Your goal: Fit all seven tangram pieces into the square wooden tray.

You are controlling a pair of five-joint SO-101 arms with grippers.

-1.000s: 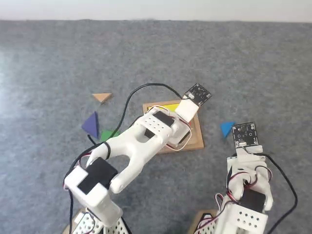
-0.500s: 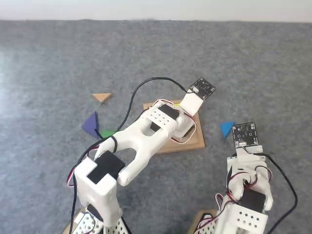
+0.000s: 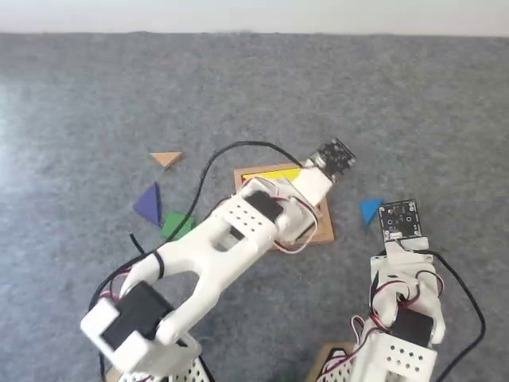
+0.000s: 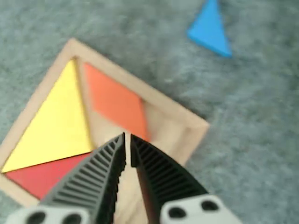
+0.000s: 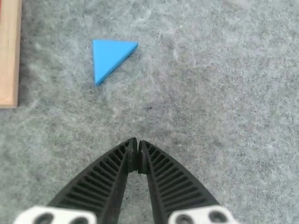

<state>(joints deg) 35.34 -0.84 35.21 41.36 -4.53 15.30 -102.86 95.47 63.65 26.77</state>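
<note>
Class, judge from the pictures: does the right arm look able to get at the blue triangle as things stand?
Probably yes. The blue triangle lies alone on the grey mat ahead of the right gripper, apart from the wooden tray, with nothing between them.

Looking down from above, my left arm (image 3: 231,239) lies across the tray (image 3: 325,224) and hides most of its inside; a strip of the yellow piece (image 3: 270,175) shows past it. The green piece (image 3: 176,226) beside the arm is too small for me to tell its shape. From the left wrist, the gripper (image 4: 127,138) covers part of the red piece (image 4: 42,175) and the tray floor. From the right wrist, the tray is cut off at the picture's edge.
</note>
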